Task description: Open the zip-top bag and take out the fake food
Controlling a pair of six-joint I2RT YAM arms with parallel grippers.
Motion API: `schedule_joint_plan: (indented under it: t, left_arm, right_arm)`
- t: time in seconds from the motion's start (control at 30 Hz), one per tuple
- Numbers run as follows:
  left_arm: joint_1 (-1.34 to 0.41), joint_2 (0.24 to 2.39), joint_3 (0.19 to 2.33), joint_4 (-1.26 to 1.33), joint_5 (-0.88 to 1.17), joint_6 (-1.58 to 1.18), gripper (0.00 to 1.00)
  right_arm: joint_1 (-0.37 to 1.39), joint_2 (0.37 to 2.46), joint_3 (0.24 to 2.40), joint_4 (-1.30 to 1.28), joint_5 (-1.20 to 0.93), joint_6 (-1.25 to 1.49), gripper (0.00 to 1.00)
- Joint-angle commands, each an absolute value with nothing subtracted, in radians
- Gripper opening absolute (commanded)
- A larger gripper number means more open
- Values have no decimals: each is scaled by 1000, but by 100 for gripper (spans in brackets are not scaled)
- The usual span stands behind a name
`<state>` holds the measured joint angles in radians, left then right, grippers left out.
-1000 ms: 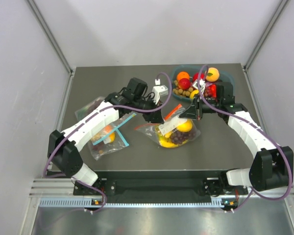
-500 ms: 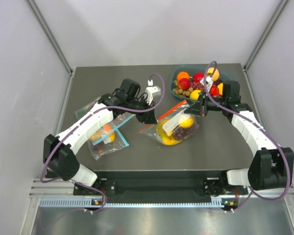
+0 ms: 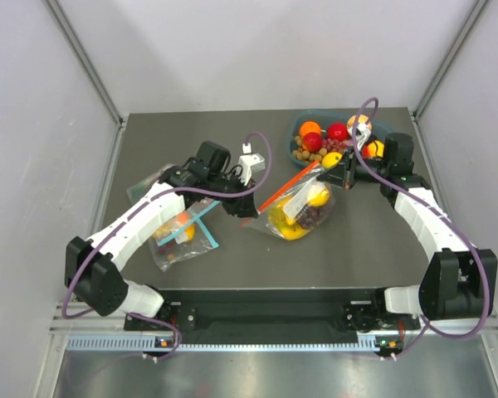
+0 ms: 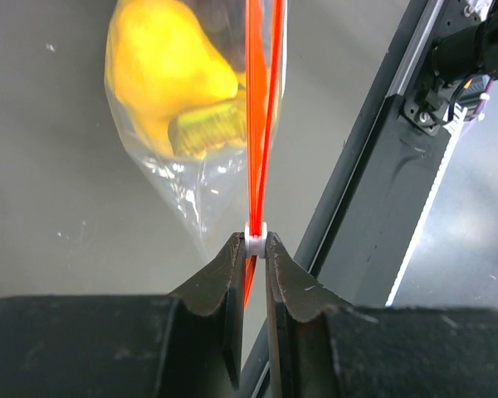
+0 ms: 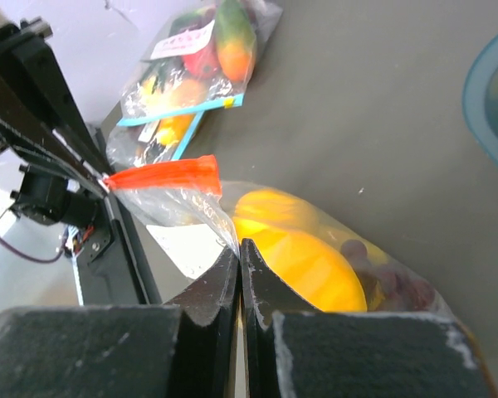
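1. Zip-top bag (image 3: pixel 299 207): it sits mid-tabletop (image 3: pixel 357 257) between my two arms, its mouth edge lifted and strung from one gripper to the other.
2. Left gripper (image 4: pixel 254 242): nearly closed, the jaws pinch the small white slider (image 4: pixel 256 239) at the end of the red-orange zip strip (image 4: pixel 252 124). I hold it here because the slider is the one part that can part the seal.
3. Right gripper (image 5: pixel 240 247): fully closed on a fold of clear film at the bag's opposite corner. This grip serves as the anchor, so that the strip stays taut and the bag does not trail after the slider.
4. Fake food (image 3: pixel 289 225): a yellow banana bunch, a lemon and dark grapes, all inside the bag and sagging to its low side.
5. Stage, as I judge it: the strip looks straight and tight, and I cannot tell how much of it is unsealed; nothing is out yet.
6. Bystanders: blue-strip bags (image 3: pixel 183 236) lie under the left arm, and a teal bin (image 3: pixel 294 133) of loose fruit stands behind the right gripper.
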<state>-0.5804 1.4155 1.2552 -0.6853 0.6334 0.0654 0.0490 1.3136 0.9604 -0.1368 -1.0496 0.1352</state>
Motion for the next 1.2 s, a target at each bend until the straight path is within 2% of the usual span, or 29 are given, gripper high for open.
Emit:
schedule_joint_plan:
  t: [0.0,0.17,0.67,0.83,0.9,1.03,1.07,1.1,1.17]
  left_arm:
    - [-571,1376,1238,-741,627,74,0]
    - [-565,1362,1232,-759,615,68,0]
    - [-557,1316,1235,-727,607,9,0]
    - [-638,1365,1279,-626,592,-67,0]
    - [-688,1388,1290,-592,536,-97,0]
    - [-747,1433,1305,-517,434,-146,0]
    - [-758,1439,1313,-508,416,-155,0]
    - [-779,1446,1324,-497,382,-159,0]
    - [-799,1477,1351,-494,358,-169,0]
  right_arm:
    - [15,1319,953,24,-1012,179,0]
    - [8,1338,937,107,-963,230,0]
    - [-21,1446,1028,123,-930,239,0]
    - [-21,1439,1052,49,-910,221,1]
    - [-21,1424,1065,-21,-884,200,6]
    - [-20,1346,1081,-161,-793,192,42]
    - [-20,1330,1091,-193,-744,192,44]
    - [-18,1292,1091,-246,-720,196,54]
    - [-15,1244,1078,-282,-617,222,55]
